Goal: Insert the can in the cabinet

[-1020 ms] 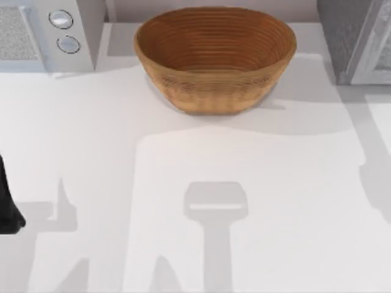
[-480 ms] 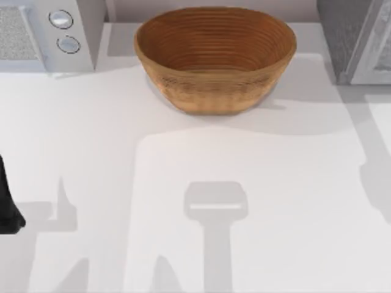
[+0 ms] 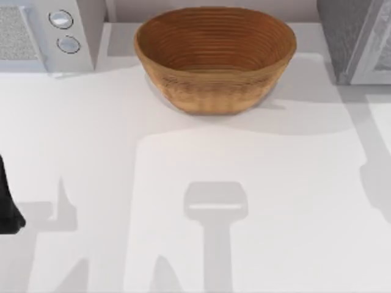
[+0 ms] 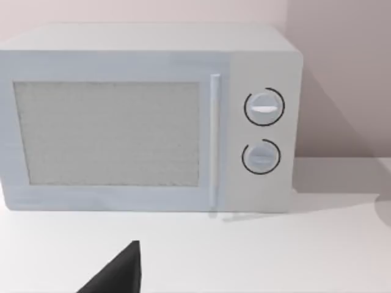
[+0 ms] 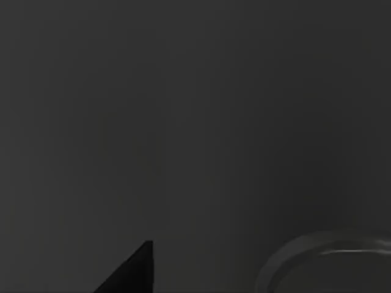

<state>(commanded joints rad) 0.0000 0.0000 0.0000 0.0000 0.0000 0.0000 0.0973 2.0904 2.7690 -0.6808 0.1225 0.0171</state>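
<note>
A brown woven basket sits far centre; the cabinet stands far right; the left arm is parked at the left edge; the right wrist view is dark; the can's place and either grip cannot be told; a blind release risks a drop.

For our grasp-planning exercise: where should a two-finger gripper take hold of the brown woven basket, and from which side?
Probably best to pinch the basket at its near rim from above, one finger inside and one outside. It sits upright and open-topped, and looks too wide to span whole.
</note>
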